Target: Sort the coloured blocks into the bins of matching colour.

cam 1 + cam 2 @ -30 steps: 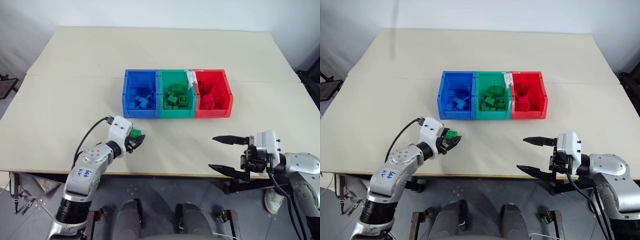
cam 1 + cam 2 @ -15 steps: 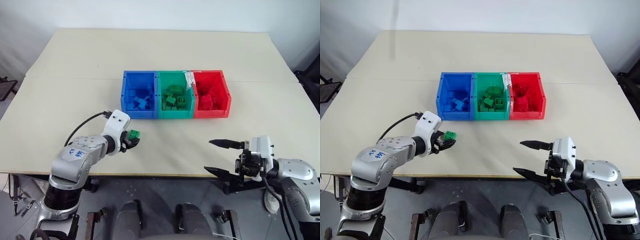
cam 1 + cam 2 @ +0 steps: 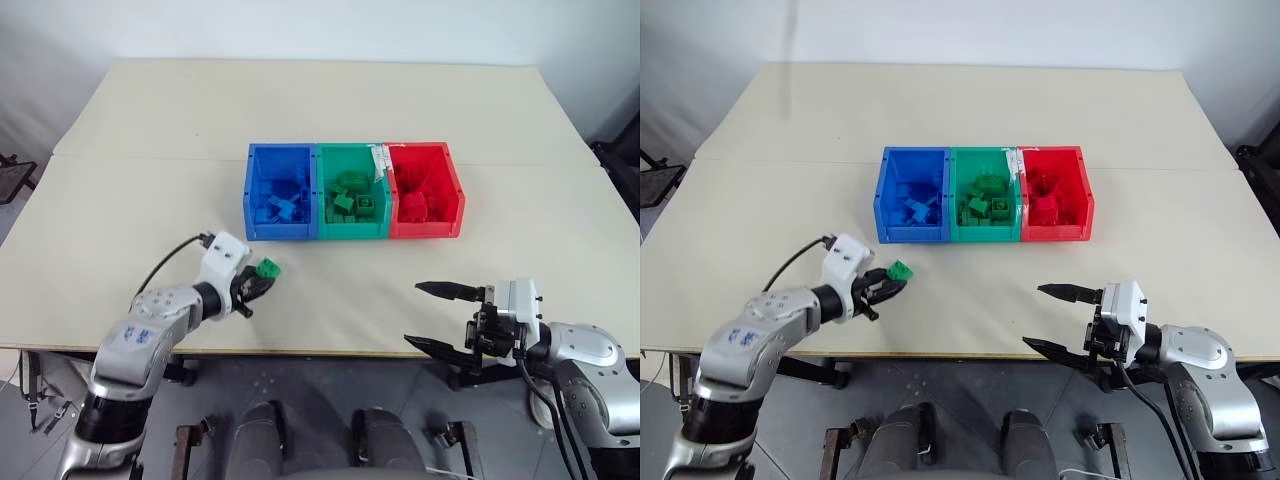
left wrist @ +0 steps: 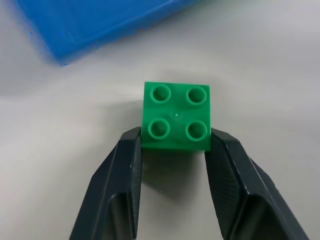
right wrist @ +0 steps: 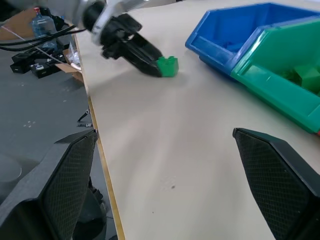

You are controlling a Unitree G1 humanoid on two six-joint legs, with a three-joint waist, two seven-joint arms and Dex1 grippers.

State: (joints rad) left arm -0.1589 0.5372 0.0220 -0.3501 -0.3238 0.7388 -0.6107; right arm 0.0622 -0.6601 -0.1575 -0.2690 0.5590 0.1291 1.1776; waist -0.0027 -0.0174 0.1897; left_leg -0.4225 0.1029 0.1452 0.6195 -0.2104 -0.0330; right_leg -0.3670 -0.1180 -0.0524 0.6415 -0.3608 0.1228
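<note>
Near the front left of the pale beige surface (image 3: 150, 130), the left pincer (image 3: 262, 279) has its two black fingers (image 4: 122, 185) clamped on the near corners of a small green square plastic brick (image 4: 176, 116) with four studs on top, which is just in front of the blue bin. In the left wrist view the brick sits studs-up between the fingertips, most of its body reaching past them; whether it rests on the surface or is held just above it cannot be told. Further back, at the middle of the surface, three open-topped rectangular plastic bins stand joined in a row: a blue bin (image 3: 253, 190) on the left, a green bin (image 3: 322, 190) in the centre and a red bin (image 3: 456, 190) on the right. Each bin holds bricks of its own colour. The right pincer (image 3: 435, 318) hangs at the front right edge of the surface, well apart from the bins, its fingers spread wide with nothing between them.
</note>
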